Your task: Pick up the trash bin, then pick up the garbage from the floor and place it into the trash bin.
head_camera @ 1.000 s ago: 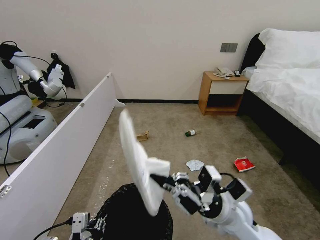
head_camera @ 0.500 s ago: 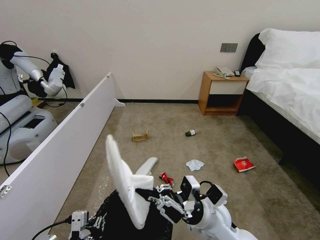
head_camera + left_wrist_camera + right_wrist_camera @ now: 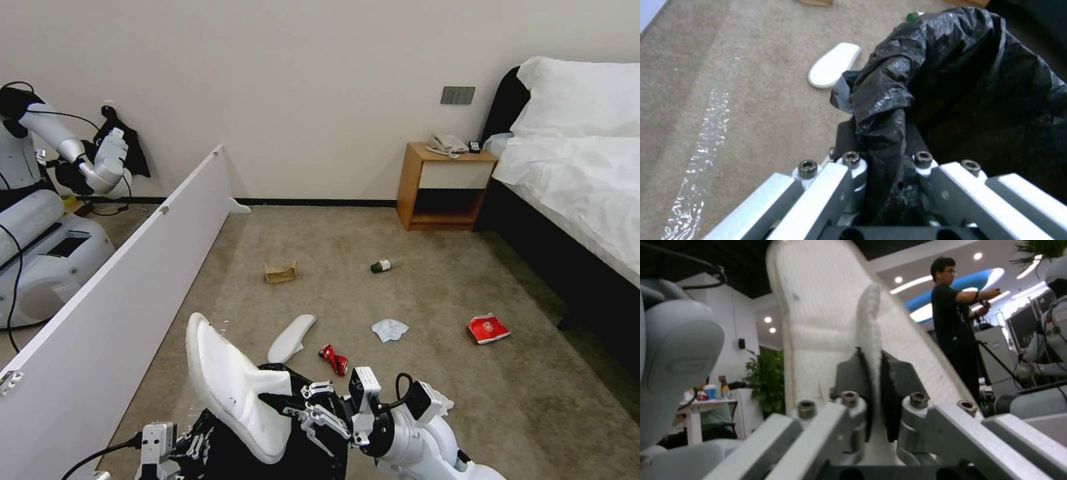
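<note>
The trash bin (image 3: 263, 443), lined with a crinkled black bag (image 3: 960, 83), sits at the bottom of the head view. My left gripper (image 3: 197, 445) is shut on its bagged rim, and the left wrist view shows that gripper (image 3: 882, 160) pinching the plastic. My right gripper (image 3: 297, 403) is starting to open on the strap of a white slipper (image 3: 227, 383), held tilted over the bin's opening; the right wrist view shows the slipper (image 3: 818, 323) close up. On the carpet lie a second slipper (image 3: 291, 337), a crushed red can (image 3: 333, 360), a tissue (image 3: 389, 329), a red packet (image 3: 487, 329), a brown paper bag (image 3: 280, 272) and a green-capped bottle (image 3: 381, 266).
A long white panel (image 3: 113, 293) runs along the left side, with another robot (image 3: 47, 200) behind it. A wooden nightstand (image 3: 443, 187) stands at the far wall and a bed (image 3: 580, 193) fills the right. Open carpet lies between them.
My right gripper has come down and to the left with the slipper, which now lies flatter over the bin. The second slipper and the red can have come into sight behind it.
</note>
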